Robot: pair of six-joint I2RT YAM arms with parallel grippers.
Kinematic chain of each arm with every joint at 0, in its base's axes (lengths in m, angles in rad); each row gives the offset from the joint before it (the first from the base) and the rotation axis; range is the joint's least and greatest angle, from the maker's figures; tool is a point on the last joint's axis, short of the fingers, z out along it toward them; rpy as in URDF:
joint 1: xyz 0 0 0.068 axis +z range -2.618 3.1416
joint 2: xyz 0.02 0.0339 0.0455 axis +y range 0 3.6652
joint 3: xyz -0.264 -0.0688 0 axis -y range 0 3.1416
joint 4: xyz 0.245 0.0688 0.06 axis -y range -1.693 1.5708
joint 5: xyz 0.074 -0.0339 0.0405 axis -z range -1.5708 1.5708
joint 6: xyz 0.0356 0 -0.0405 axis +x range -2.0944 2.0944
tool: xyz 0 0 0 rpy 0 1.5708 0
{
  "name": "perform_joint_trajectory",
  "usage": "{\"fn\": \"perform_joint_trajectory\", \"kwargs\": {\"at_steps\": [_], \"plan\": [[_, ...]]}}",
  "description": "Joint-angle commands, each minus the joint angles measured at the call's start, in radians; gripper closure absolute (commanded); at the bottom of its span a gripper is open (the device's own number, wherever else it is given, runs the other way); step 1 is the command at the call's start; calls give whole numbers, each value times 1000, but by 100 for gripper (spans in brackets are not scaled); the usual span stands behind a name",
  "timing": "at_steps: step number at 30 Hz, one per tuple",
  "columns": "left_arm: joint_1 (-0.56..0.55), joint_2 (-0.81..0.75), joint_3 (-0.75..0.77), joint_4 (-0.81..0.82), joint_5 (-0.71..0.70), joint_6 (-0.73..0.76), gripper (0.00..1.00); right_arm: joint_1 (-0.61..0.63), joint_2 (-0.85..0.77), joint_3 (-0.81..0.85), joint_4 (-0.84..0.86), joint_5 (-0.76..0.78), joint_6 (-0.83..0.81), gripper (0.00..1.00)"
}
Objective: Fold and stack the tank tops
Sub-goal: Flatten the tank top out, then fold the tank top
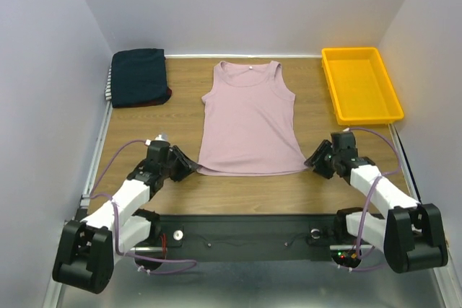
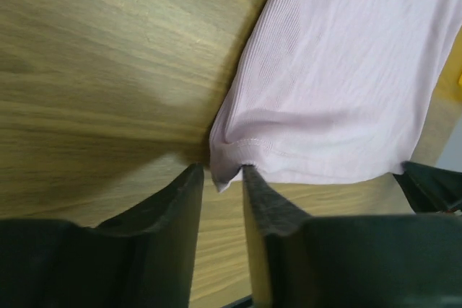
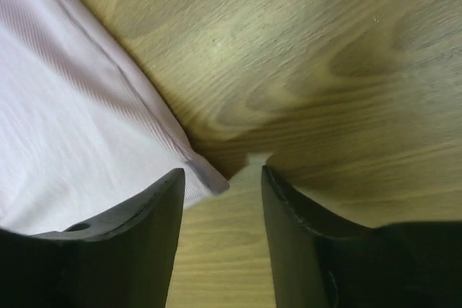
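- yellow tray [image 1: 361,88]: shallow rectangular plastic bin, far-right of the pink tank top [image 1: 250,124]. Only its own smooth floor and raised rim show inside.
- folded stack [image 1: 138,77]: far-left of the pink tank top, in the far corner. Dark navy piece is uppermost, with a striped edge showing on its left side and a red edge at its near-right corner.
- pink tank top: lies flat and spread on the counter [image 1: 180,113], neckline on the far side, hem on the near side. Fine ribbed knit, stitched hem.
- counter: light wood-grain, matte. Plain pale walls [image 1: 253,5] on three sides.
- left end effector [image 2: 220,172]: at the pink tank top's near-left hem corner, released. Dark fingers are a narrow gap apart and the corner tip pokes between the tips.
- right end effector [image 3: 224,171]: at the near-right hem corner, released, fingers spread wider. The corner lies just inside its left finger, with counter visible across the rest of the gap.
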Motion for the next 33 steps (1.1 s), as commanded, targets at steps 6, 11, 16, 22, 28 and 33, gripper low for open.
{"fn": "perform_joint_trajectory", "kwargs": {"at_steps": [6,11,16,22,28,33], "plan": [[-20,-143,94,-168,27,58,48,-8,-133,75,-145,10,-17,39],[-24,-139,250,-245,-155,110,49,49,-136,93,-146,7,-14,54],[-23,79,375,-75,-159,173,50,196,-75,153,-110,94,46,60],[-17,492,629,7,-117,236,52,213,89,162,-13,155,75,71],[-6,751,790,120,-42,265,56,190,124,101,1,225,76,76],[-1,827,872,80,-79,274,55,38,63,26,1,119,23,76]]}}
